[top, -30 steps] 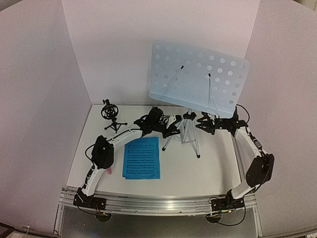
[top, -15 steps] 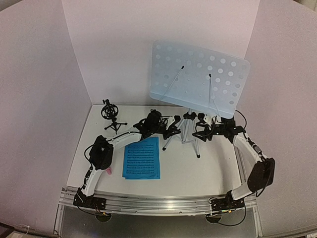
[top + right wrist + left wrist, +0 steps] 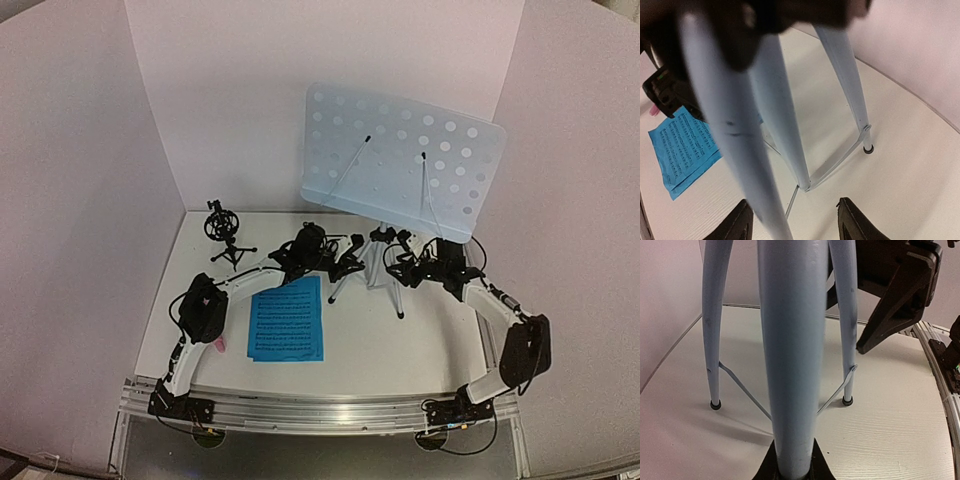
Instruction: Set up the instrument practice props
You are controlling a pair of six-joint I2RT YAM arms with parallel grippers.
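Note:
The pale blue perforated music stand (image 3: 400,160) stands upright on its tripod (image 3: 378,262) at the back middle. My left gripper (image 3: 350,264) is shut on one tripod leg (image 3: 792,365), which fills the left wrist view between my fingers (image 3: 769,466). My right gripper (image 3: 402,264) is open at the tripod's right side; in its wrist view a leg (image 3: 730,130) passes between the fingers (image 3: 855,220), close to the left one. The two blue music sheets (image 3: 287,318) lie flat at front left. The pink microphone (image 3: 217,346) peeks out under my left arm. The black tripod mic holder (image 3: 225,232) stands at back left.
White walls close the table at back and both sides. A metal rail (image 3: 330,410) runs along the near edge. My right gripper's black body (image 3: 895,295) shows just behind the tripod legs in the left wrist view.

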